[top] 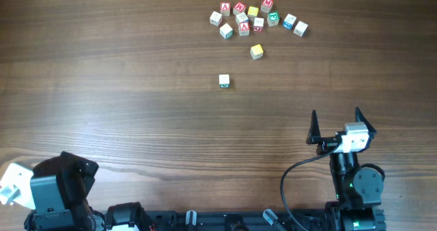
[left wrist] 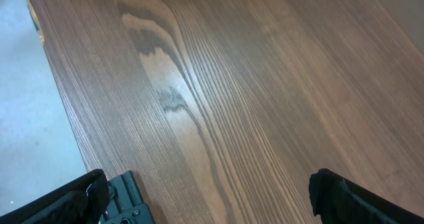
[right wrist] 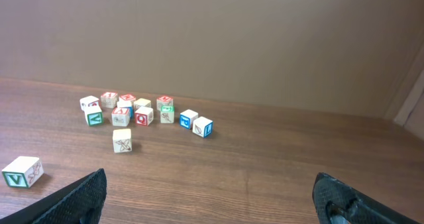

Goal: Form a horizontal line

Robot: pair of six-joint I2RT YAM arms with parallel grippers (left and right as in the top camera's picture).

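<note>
No row of touching cubes shows. A white cube with a green mark point(top: 224, 80) sits alone mid-table; it also shows in the right wrist view point(right wrist: 22, 171). A yellow cube point(top: 257, 51) sits apart from it, up and to the right, and shows in the right wrist view point(right wrist: 122, 140). My right gripper point(top: 336, 125) is open and empty near the front right, well short of both cubes; its jaws point(right wrist: 209, 197) stand wide. My left gripper point(left wrist: 209, 194) is open and empty over bare wood at the front left corner.
A loose cluster of white cubes with red, green and blue letters point(top: 256, 19) lies at the back, also in the right wrist view point(right wrist: 139, 109). The left arm point(top: 61, 186) is by the table's front left edge point(left wrist: 59, 98).
</note>
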